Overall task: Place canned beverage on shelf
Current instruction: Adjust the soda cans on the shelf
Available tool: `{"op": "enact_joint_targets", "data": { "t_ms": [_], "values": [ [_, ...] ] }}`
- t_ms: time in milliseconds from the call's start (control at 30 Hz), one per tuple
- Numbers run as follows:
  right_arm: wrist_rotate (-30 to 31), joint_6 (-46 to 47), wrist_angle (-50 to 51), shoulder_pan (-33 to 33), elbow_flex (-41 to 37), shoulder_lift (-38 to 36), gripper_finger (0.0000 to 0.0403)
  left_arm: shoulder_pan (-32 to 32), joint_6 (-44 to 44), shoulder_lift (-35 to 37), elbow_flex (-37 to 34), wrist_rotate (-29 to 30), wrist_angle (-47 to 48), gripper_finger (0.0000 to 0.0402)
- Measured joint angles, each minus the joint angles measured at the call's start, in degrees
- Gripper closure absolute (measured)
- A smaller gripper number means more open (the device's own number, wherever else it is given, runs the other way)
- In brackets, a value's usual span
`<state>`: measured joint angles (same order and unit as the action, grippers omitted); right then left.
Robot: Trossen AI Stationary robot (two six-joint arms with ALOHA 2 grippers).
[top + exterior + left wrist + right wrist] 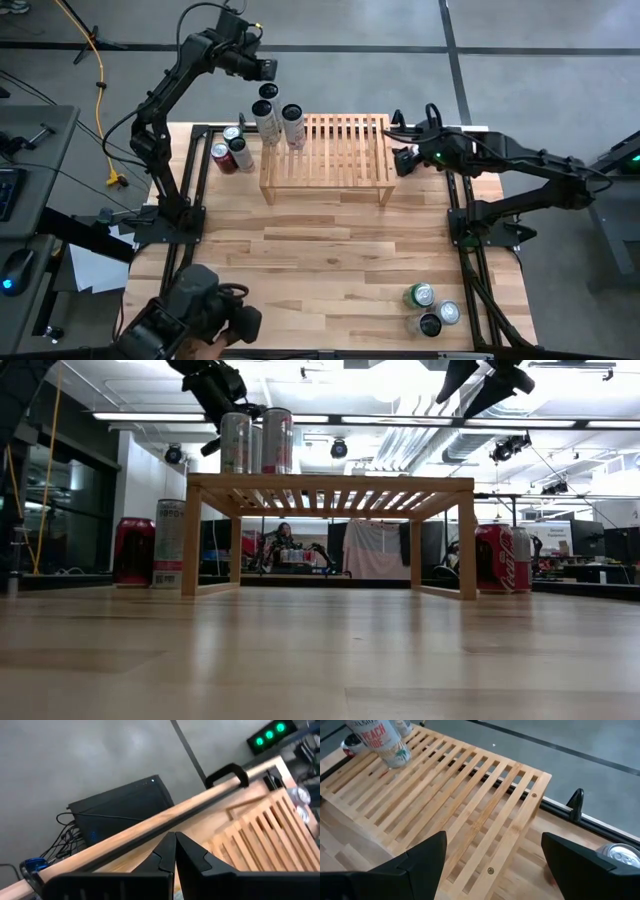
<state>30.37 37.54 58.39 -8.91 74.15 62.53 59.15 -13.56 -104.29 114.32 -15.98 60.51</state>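
Three cans [280,122] upright at shelf's [340,150] far-left corner, close together. Left gripper [268,72] closed, empty, just beyond; right gripper [402,158] open at right end. Risk: careless retreat tipping tall cans.

We see one wooden shelf [335,150] on one table [320,265]. We count three tall cans [280,124] standing on the shelf. We count five cans [231,150] on the table beside the shelf and three cans [430,309] at the near corner. There are two robot arms [170,95].
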Motion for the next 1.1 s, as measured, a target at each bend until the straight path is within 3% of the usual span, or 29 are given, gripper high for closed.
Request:
{"op": "enact_joint_targets", "data": {
  "t_ms": [133, 700, 1100],
  "values": [
    [0.0, 0.0, 0.0, 0.0, 0.0, 0.6, 0.0091, -0.3, 0.7, 0.0, 0.0, -2.2, -0.1, 0.0401],
    [0.0, 1.0, 0.0, 0.0, 0.0, 0.4, 0.0091, -0.3, 6.4, 0.1, 0.0, -2.4, 6.9, 0.0401],
    [0.0, 1.1, 0.0, 0.0, 0.0, 0.4, 0.0091, -0.4, 3.5, 0.3, 0.2, -2.8, -0.5, 0.0401]
  ]
}}
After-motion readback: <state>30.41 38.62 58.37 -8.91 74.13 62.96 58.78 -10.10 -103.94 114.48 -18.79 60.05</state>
